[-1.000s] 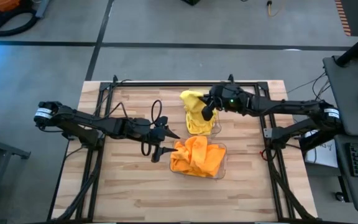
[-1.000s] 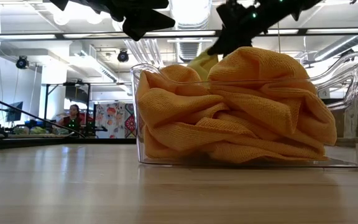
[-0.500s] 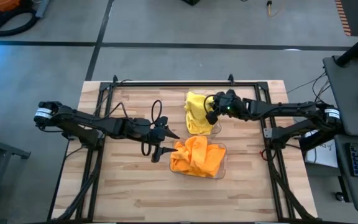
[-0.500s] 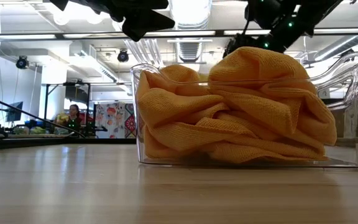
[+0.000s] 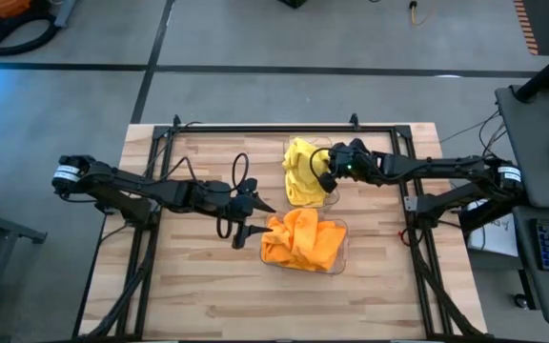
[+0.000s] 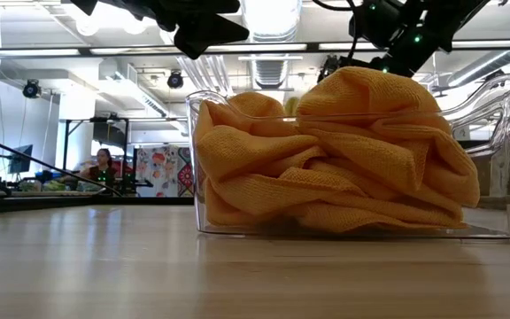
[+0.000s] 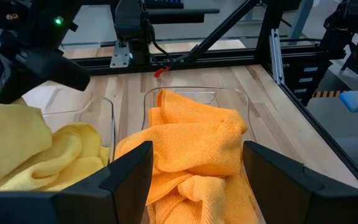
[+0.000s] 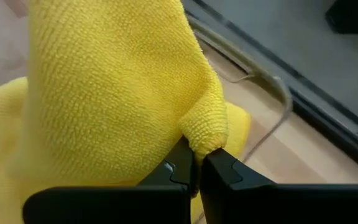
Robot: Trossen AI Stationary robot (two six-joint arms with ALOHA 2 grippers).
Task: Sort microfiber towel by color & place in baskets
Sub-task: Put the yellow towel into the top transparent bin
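Yellow microfiber towels lie heaped in the far clear basket. Orange towels fill the near basket, piled above its rim in the low view. My right gripper sits at the right side of the yellow heap, shut on a yellow towel. My left gripper hangs open above the table, left of the orange basket. In the left wrist view its fingers stand apart in front of the orange towels without touching them. My right gripper pinches a small bunched fold of the yellow towel between its two fingertips. The fingers come from the table's right, slanting down. The rest of the towel spreads away from the fingers onto the yellow heap in the far basket.
Black frame rails run along the table's far edge and sides. Bare wood lies at the near edge and on the left. A cable loop hangs by the left arm.
My right gripper has sunk toward the far basket and tipped further down, still shut on the yellow towel. The towel, which stood lifted above the heap, has settled onto it. My left arm has kept still.
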